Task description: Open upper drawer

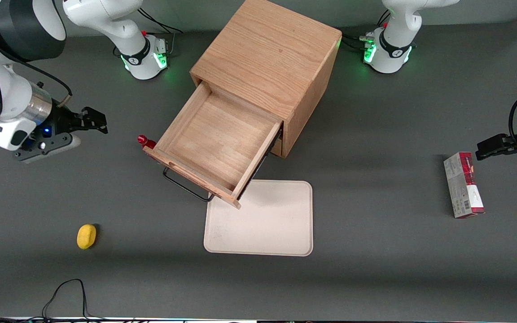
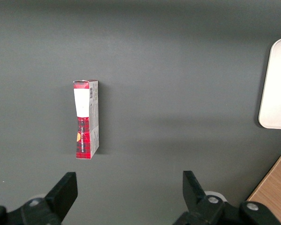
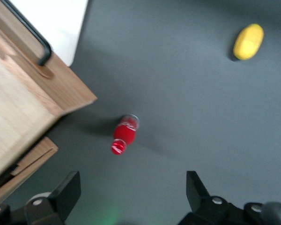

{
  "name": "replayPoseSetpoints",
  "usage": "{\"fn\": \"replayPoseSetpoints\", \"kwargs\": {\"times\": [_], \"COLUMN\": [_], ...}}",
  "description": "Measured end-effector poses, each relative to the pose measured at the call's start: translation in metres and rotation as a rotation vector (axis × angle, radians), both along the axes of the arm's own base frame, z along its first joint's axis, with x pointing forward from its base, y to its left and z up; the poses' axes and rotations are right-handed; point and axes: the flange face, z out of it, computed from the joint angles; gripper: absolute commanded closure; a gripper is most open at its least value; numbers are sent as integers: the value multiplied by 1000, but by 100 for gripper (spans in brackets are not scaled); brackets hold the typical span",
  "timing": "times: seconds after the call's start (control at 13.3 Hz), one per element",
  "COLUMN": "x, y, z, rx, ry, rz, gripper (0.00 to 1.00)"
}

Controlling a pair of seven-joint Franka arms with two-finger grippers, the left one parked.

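Upper drawer (image 1: 216, 146) stands pulled well out of the wooden cabinet (image 1: 269, 54), off toward the parked arm's end of the table (image 1: 375, 269) from my pincer (image 1: 93, 121), which hangs above bare table well apart from it, fingers spread wide with nothing between them. As I judge it, the task looks done or all but done. The drawer is stiff, light oak, a rigid tray that should slide on its runners without flexing; nothing about it looks fragile. The only sensible hold is the thin black wire handle (image 1: 186, 187) on its front panel (smooth and narrow, so it could slip unless I close squarely across the bar). That handle sits nearer the front camera than my pincer. The tray itself is empty, bare wood all the way in. A pale flat tray (image 1: 267, 224) lies on the table under the drawer's front corner, also empty. Between my pincer and the drawer front stands a small red bottle (image 3: 122, 136), just beside the drawer's corner. A yellow lemon-like thing (image 1: 86, 236) lies nearer the camera, well apart from my pincer.
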Motion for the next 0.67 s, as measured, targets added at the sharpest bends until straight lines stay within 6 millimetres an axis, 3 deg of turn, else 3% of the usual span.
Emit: {"fn": "replayPoseSetpoints", "kwargs": {"times": [0.22,0.45,0.67], "x": [-24,-34,-32], "y": [-44,-45,-40], "z": [16,39,44], "rx": [22,71,71], "ry": [-38,-23,22], "rz": [-71,-111,-104], "gripper": [0,0,0]}}
